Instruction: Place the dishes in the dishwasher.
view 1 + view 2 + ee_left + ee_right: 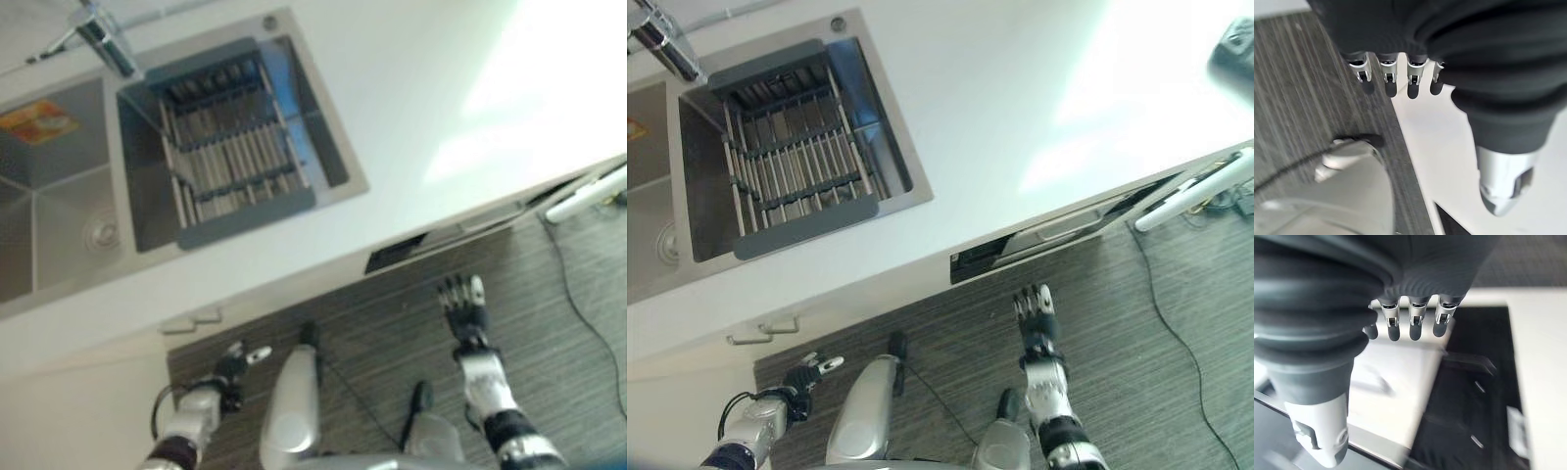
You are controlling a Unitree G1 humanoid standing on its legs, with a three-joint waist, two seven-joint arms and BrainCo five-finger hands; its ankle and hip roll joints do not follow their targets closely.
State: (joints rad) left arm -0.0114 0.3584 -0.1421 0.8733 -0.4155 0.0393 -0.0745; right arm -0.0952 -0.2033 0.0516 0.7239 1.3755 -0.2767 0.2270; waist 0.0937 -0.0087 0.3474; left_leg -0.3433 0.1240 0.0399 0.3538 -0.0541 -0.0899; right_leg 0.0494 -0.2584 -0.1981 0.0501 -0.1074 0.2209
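Dishwasher point(1058, 235) sits mid-right of the frame, tucked under the counter point(1038, 108) edge, its front flush with the cabinet, a dark panel beside a silver one with a handle. A pale bar handle point(1190, 201) pokes out at the far right, just past the front's end.

Right hand point(1035, 311) hangs low and right of centre over the floor point(1136, 372), fingers straight and relaxed, holding nothing, its tips close to the front but apart from it. Left hand point(811, 372) is down in the lower left by the white cabinet front, fingers loosely hanging, also empty.

Rack point(230, 147) is in the upper left, resting across the sink point(69, 225) with its grey frame on the rim; can't tell what's in it beyond the bars. Faucet point(103, 39) stands right at the top left corner.

Plenty of bare counter stretches diagonally across the upper right, bright with glare. Floor is dark striped wood, with open room on the right side.
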